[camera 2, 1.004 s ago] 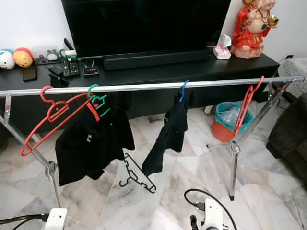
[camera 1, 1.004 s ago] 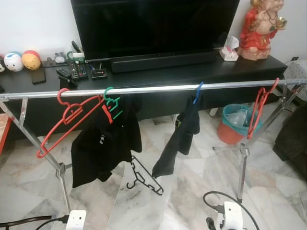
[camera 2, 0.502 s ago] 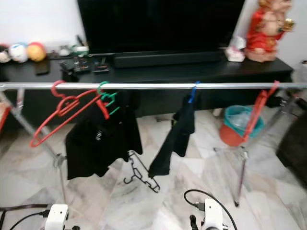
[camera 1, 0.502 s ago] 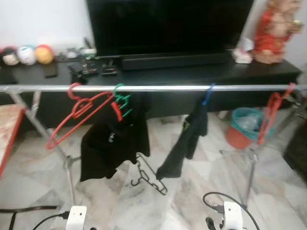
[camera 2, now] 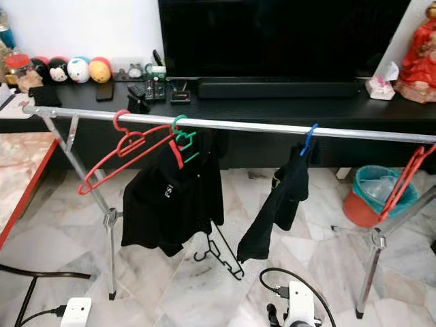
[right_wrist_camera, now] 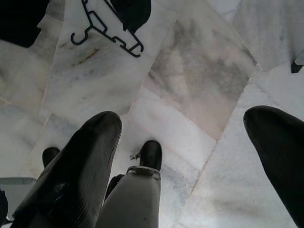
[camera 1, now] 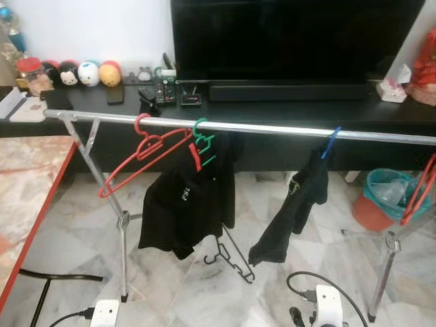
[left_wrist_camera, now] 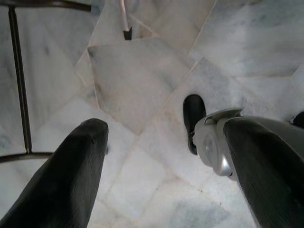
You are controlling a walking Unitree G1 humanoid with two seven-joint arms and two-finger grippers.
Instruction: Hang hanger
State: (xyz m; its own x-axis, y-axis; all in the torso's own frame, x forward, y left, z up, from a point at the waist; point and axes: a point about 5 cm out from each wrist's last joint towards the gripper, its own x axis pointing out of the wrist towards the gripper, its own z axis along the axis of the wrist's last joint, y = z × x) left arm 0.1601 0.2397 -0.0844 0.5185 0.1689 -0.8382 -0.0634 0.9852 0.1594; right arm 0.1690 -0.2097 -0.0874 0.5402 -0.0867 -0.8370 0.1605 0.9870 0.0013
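Grippers hang low over the marble floor: the left gripper and the right gripper each have their jaws spread wide with nothing between them. Just ahead, a black hanger lies on the floor below the rail, near the hem of a black shirt. The shirt hangs from a green hanger hooked on the rail. Beside it, toward the rail's left end, a red hanger hangs tilted. Farther right a dark cloth hangs from a blue hook, and one more red hanger hangs near the right end. An orange-red bin with a teal liner stands behind the rack's right leg. Beyond, a black worktop carries a TV, a soundbar, remotes and round toys.
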